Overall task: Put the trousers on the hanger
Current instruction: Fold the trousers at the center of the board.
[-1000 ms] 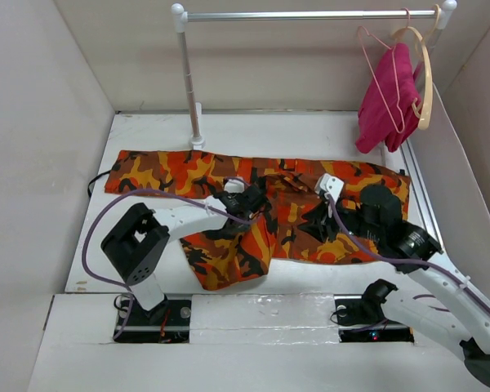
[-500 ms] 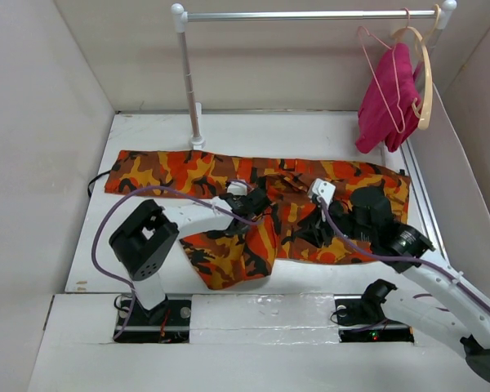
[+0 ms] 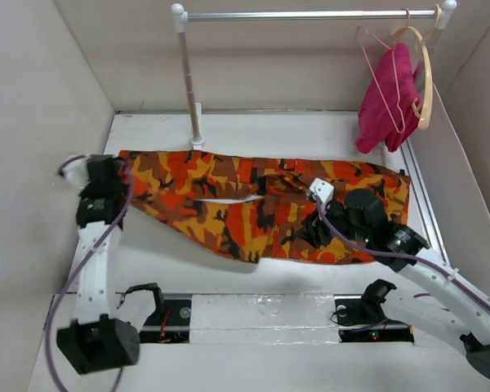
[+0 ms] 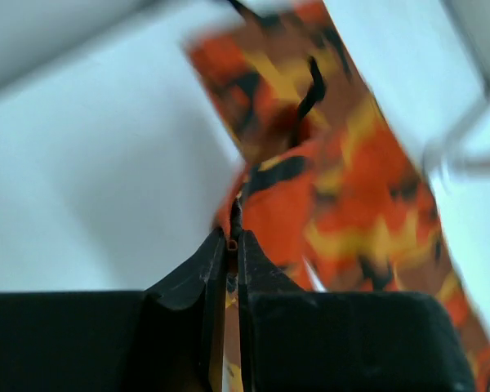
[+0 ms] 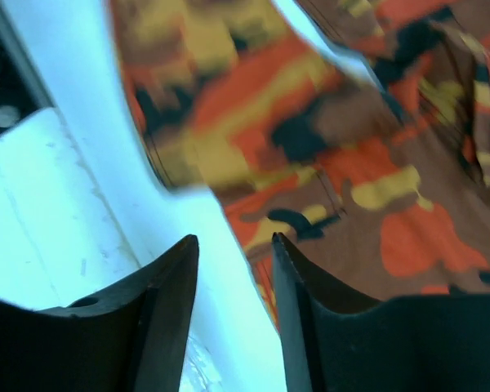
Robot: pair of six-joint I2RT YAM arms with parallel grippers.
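Observation:
The camouflage trousers [image 3: 229,214] lie spread across the table, both legs pointing left and the waist at the right. My left gripper [image 3: 118,184] is at the far left, shut on the hem of the near trouser leg; the left wrist view shows the gripper [image 4: 233,233] pinching a thin cloth edge, with the trousers [image 4: 351,163] stretching away. My right gripper [image 3: 310,234] is open over the trousers' near edge by the waist; the right wrist view shows the gripper [image 5: 234,241] empty above cloth [image 5: 376,147] and bare table. The pink wire hanger [image 3: 378,69] hangs on the rail at the back right.
A metal rail [image 3: 310,15] on a post [image 3: 189,90] stands at the back. A magenta cloth [image 3: 388,98] and a pale wooden hanger [image 3: 425,82] hang by the pink hanger. White walls [image 3: 41,122] enclose the table on the left, back and right.
My left arm has swung from the middle to the far left with the leg hem in its grip, pulling the bunched near leg out flat. My right gripper has barely moved.

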